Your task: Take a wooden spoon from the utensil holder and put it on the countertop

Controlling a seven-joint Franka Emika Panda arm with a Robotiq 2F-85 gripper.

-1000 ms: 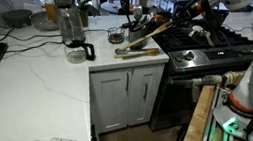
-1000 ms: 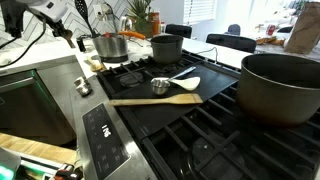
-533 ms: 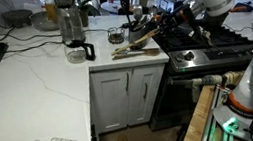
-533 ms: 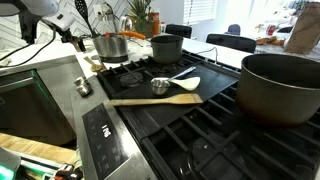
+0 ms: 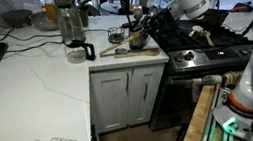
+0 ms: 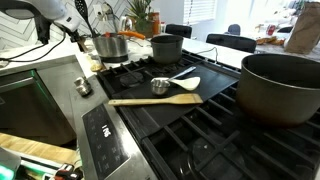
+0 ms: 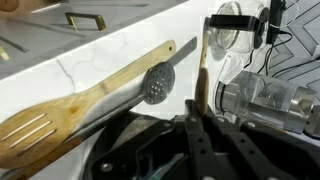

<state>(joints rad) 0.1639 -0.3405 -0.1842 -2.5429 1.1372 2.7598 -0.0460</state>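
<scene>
Spoon: the spoon [image 7: 200,85] shows in the wrist view as a slim tan handle. It runs from the gripper toward 12 o'clock, and its far end lies over white stone. Its bowl cannot be made out.
Grip: the gripper [image 7: 196,130] has its jaws drawn in tight on the near end of that handle, which lies along the line of the fingers.
Countertop: the countertop [image 7: 100,55] fills the ground from 9 to 12 o'clock of the spoon. Whether the spoon's far end touches it or hangs just above cannot be told.
Holder: in an exterior view the holder [image 6: 112,48] stands at 4 o'clock of the gripper, with dark handles rising from it. No rim shows around the spoon in the wrist view.
Neighbours: a slotted utensil [image 7: 70,110] of pale wood slants from 8 o'clock up toward the spoon's far end. A dark skimmer [image 7: 158,82] sits just beside its handle. A jar [image 7: 232,35] is at 1 o'clock of the spoon and a coffee maker [image 7: 270,100] at 3 o'clock.
Stove: the stove [image 6: 150,125] carries its own wooden spatula, well apart from the gripper.
Done, as judged: the spoon seems gripped and out of the holder, and it is over the countertop.
Left, as judged: lowering the spoon until it lies flat on bare stone, opening the jaws, and backing off without knocking the slotted utensil or jar.
</scene>
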